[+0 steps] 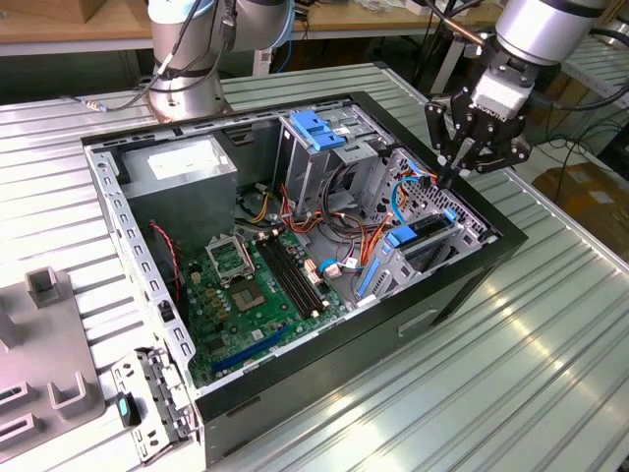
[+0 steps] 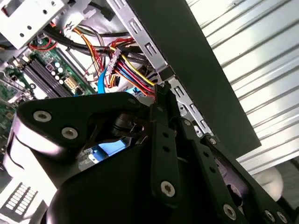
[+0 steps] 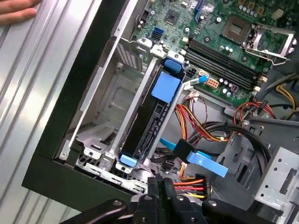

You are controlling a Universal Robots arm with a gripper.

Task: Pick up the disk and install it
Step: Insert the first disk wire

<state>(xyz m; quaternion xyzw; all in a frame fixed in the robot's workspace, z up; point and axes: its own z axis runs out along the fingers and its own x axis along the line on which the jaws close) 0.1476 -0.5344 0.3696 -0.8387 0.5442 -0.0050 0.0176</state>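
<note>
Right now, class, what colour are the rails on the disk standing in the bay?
Blue, on a dark disk; best seen in the first wrist view.

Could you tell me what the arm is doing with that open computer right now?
The gripper hovers just above the front corner of the open computer case, at the exterior view's right. The disk, with its blue rails, already sits on edge in the metal bay beside the motherboard. The gripper holds a cable with coloured wires.

One disk [image 3: 150, 122], one gripper [image 1: 454, 169]
</note>
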